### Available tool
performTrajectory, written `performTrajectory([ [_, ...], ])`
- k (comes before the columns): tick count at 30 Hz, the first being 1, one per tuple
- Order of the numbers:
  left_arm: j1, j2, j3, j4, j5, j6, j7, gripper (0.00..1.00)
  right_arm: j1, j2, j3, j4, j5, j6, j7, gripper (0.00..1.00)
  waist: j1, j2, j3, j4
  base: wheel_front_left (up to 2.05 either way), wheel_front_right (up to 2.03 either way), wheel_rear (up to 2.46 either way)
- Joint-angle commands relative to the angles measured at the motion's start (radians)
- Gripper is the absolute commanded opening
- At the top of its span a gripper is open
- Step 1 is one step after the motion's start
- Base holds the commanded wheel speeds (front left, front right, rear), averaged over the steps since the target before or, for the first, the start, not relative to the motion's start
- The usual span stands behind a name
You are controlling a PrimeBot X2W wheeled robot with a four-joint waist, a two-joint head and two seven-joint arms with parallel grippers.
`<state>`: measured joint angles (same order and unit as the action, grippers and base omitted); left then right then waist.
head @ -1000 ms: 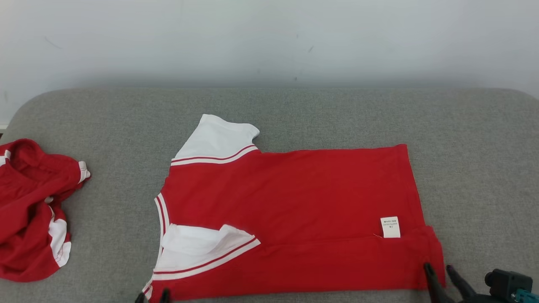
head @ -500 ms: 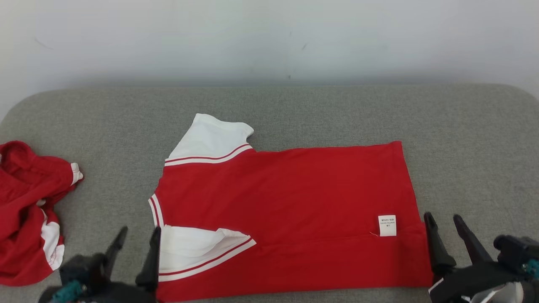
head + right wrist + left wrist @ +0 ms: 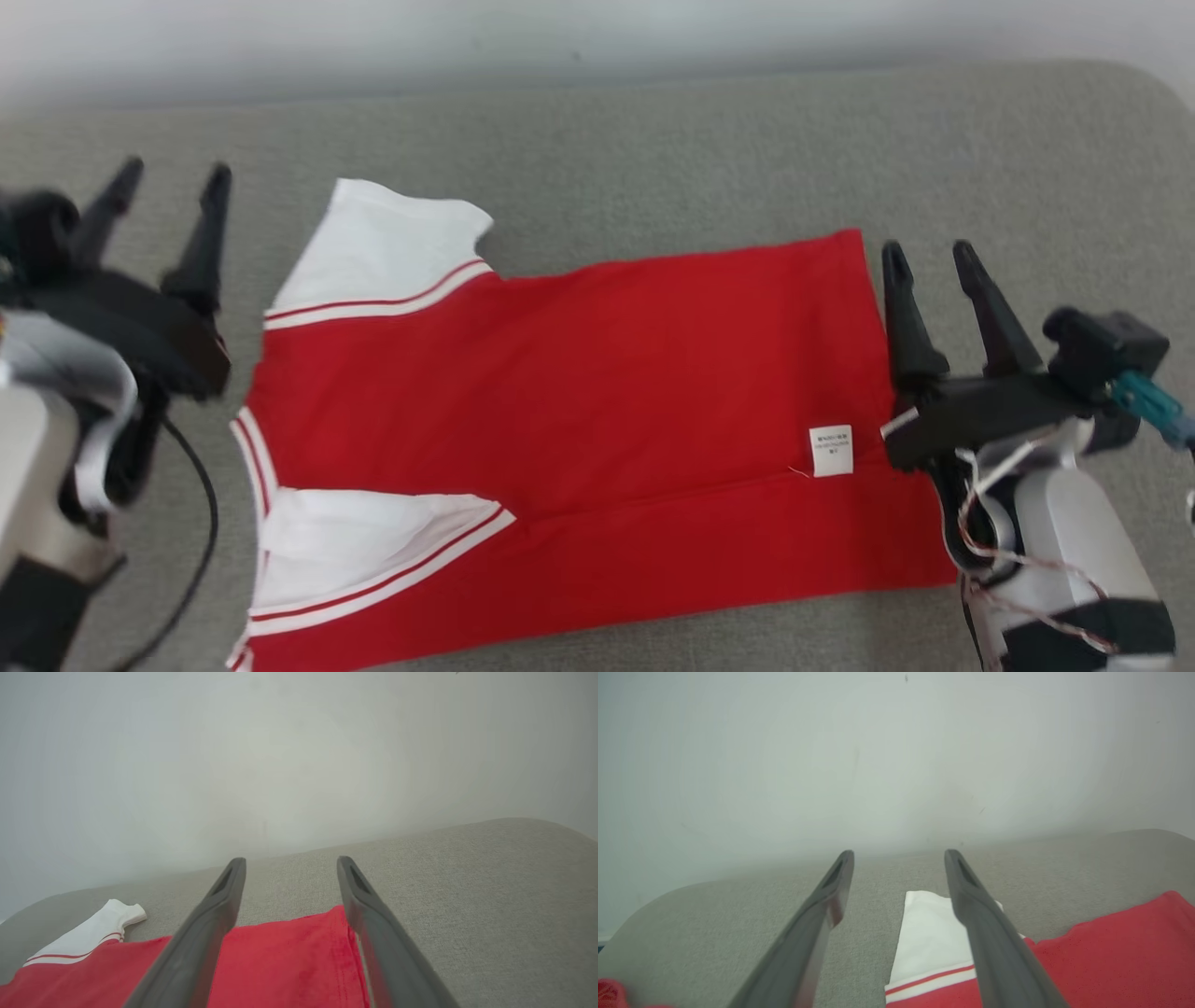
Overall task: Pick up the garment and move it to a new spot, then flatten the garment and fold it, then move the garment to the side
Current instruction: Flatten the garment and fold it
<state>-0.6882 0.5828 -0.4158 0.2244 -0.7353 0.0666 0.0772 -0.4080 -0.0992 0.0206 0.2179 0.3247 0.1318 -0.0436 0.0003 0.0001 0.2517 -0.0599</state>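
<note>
Setting: reads as a robot test room or lab rather than a home.

Landmark: a wide grey fabric-covered bench with rounded corners.

- Directly behind the bench: a plain pale wall with a few small dark specks.
- On the bench: two red and white garments, one spread flat, the other crumpled off to the left.
- At the bench's near right edge: a pale right forearm with loose exposed wires.
- At its near left edge: a black cable looping down beside the left forearm.

Light is flat and even across the bench.
</note>
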Motion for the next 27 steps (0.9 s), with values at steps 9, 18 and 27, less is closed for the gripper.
performTrajectory([
  [9, -0.249, -0.025, -0.048, 0.259, 0.018, -0.067, 0.117, 1.0, -0.191, 0.023, 0.06, 0.16, 0.012, -0.002, -0.093, 1.0, -0.0003, -0.0001, 0.171, -0.16, 0.0, 0.0, 0.0],
  [18, -0.348, -0.034, -0.063, 0.518, 0.02, -0.097, 0.143, 1.0, -0.255, 0.033, 0.111, 0.254, 0.035, -0.002, -0.155, 1.0, -0.0003, -0.0001, 0.204, -0.208, 0.0, 0.0, 0.0],
  [27, -0.386, -0.048, -0.069, 0.673, 0.017, -0.127, 0.108, 1.0, -0.277, 0.033, 0.138, 0.299, 0.044, -0.002, -0.175, 1.0, -0.0003, -0.0001, 0.209, -0.222, 0.0, 0.0, 0.0],
])
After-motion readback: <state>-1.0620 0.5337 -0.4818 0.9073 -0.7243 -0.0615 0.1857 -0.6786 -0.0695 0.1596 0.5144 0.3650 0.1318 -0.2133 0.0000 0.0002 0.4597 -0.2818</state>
